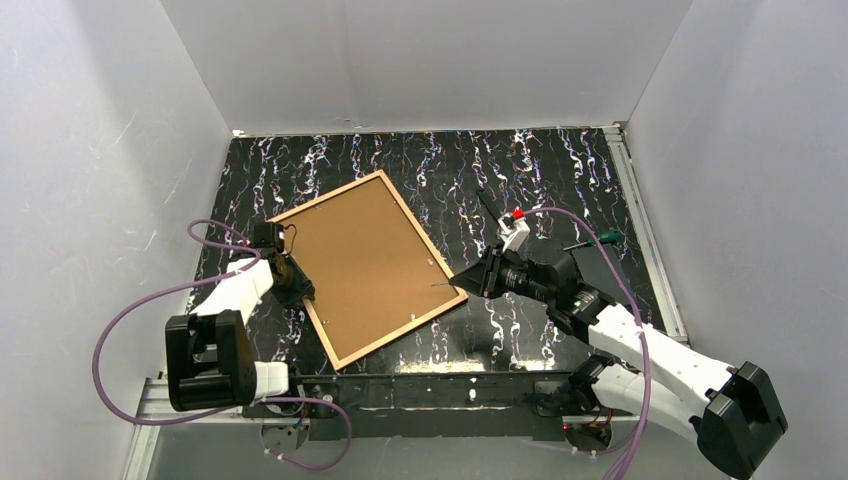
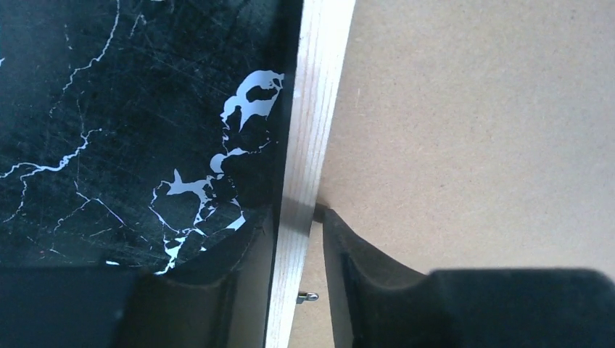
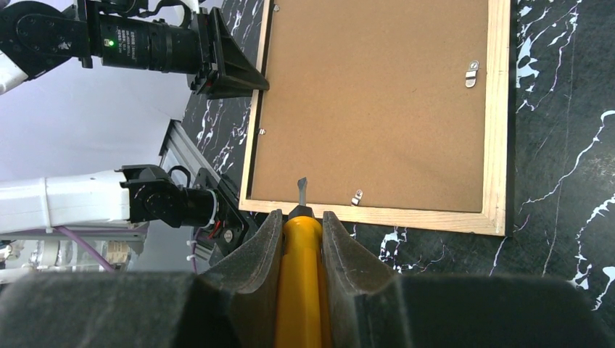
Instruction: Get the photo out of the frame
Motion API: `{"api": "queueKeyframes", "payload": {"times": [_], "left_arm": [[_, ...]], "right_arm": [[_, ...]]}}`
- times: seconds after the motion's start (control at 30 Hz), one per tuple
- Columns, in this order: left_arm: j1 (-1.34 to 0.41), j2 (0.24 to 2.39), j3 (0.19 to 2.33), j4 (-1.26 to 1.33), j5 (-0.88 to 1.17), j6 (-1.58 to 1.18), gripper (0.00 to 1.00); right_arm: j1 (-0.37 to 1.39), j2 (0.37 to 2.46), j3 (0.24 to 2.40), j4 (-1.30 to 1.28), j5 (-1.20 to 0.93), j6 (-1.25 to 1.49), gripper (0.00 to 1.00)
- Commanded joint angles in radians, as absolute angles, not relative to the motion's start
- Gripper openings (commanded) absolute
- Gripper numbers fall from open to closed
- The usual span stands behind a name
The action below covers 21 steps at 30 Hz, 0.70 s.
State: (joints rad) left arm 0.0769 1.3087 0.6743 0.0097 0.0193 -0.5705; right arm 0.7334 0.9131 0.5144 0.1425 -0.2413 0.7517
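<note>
The frame (image 1: pixel 330 201) lies face down and skewed on the black marbled table; its back border is light wood. Inside it I see the photo's brown fibreboard back (image 1: pixel 365 262); the print side is hidden. My left gripper (image 2: pixel 294 217) is closed across the frame's left rail (image 2: pixel 312 109), one finger outside on the table, the other on the fibreboard (image 2: pixel 471 130). My right gripper (image 3: pixel 301 215) is shut on a yellow-handled screwdriver (image 3: pixel 301 283). The screwdriver's blade tip (image 3: pixel 302 190) is over the board at the frame's (image 3: pixel 362 214) near rail, beside a metal clip (image 3: pixel 356 197).
Another metal clip (image 3: pixel 472 72) sits on the frame's far side, and one (image 2: pixel 307 296) shows between my left fingers. A green-handled screwdriver (image 1: pixel 598 239) lies on the table right of the frame. White walls close in the table on three sides.
</note>
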Motion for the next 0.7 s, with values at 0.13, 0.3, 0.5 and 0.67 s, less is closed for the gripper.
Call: {"api": "queueKeyframes", "payload": {"times": [0.13,0.3,0.5,0.67], "left_arm": [[0.085,1.306,0.608,0.077,0.144,-0.535,0.01],[0.083,1.306,0.621,0.007,0.182,-0.530,0.00],[0.083,1.311,0.644,-0.084,0.172,-0.532,0.00],[0.084,1.332,0.660,-0.103,0.169,-0.546,0.00]], "right_arm": [[0.732,0.960,0.574,0.175,-0.200,0.686,0.01],[0.732,1.124,0.801,-0.050,-0.021,0.457,0.01],[0.748,1.405,1.090,-0.132,0.062,0.178,0.01],[0.771,1.654,1.346,-0.140,0.102,0.038,0.01]]}}
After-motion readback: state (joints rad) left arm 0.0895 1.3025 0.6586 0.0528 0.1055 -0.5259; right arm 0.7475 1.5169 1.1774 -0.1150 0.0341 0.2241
